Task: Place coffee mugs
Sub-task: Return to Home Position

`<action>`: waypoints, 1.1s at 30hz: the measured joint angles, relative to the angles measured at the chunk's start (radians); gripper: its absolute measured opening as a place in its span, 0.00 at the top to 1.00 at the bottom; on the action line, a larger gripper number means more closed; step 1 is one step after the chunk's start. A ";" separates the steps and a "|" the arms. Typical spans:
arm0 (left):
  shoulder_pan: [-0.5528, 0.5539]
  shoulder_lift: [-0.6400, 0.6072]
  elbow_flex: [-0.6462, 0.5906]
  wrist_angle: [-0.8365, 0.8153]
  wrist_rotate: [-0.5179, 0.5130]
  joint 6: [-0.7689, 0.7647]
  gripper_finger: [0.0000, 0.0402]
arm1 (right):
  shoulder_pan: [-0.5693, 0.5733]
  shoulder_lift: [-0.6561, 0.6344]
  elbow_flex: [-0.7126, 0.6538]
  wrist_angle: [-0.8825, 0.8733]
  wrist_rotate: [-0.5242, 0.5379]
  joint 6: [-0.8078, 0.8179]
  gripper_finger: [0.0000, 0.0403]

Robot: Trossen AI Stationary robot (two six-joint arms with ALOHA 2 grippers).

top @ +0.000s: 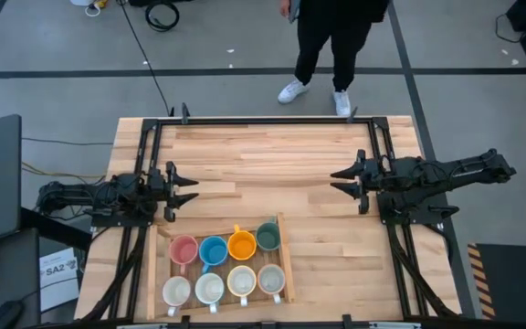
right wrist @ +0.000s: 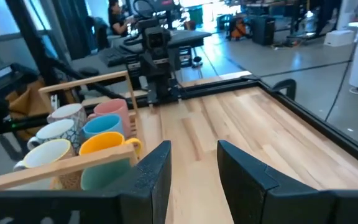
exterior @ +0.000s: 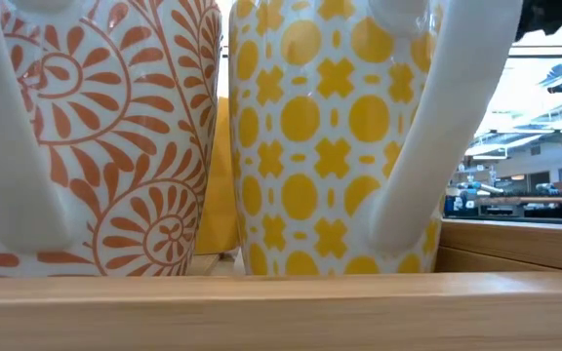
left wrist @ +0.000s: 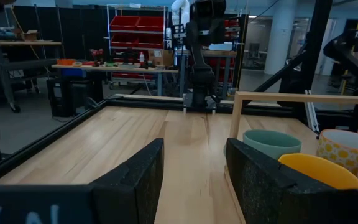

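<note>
Wood-block counter (top: pixel 263 155) carries one wooden tray (top: pixel 286 260) toward the high view's lower edge. I count eight coffee mugs in it, in two rows of four.

Row nearer the counter's middle: one pink mug (top: pixel 184 249), one blue mug (top: pixel 213 249), one orange mug (top: pixel 241 245), one dark green mug (top: pixel 268 236). Outer row: four pale mugs (top: pixel 209 289), white or cream inside as seen from above.

Two pincers noted. Left pincer (top: pixel 188 189) hovers over the counter's left side, near the tray's corner, fingers spread with nothing between them. Right pincer (top: pixel 336 181) hovers over the right side, well apart from the tray, likewise spread and empty.

Two of the pale mugs fill the low view: one leaf-patterned mug (exterior: pixel 135 127) in orange and one yellow-patterned mug (exterior: pixel 310 146) with dots and crosses. Both are cut off at the top, and the tray rail hides their bases.

One person (top: pixel 331 37) stands beyond the counter's far edge, cut off above the waist.
</note>
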 joint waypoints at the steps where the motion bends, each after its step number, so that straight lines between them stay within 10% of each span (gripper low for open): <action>1: 0.000 0.000 0.000 0.000 0.000 0.000 0.55 | 0.000 -0.021 -0.016 0.000 0.008 0.005 0.66; 33: 0.000 0.000 0.000 0.000 0.000 0.000 0.55 | -0.001 -0.482 -0.301 0.000 0.051 0.009 0.66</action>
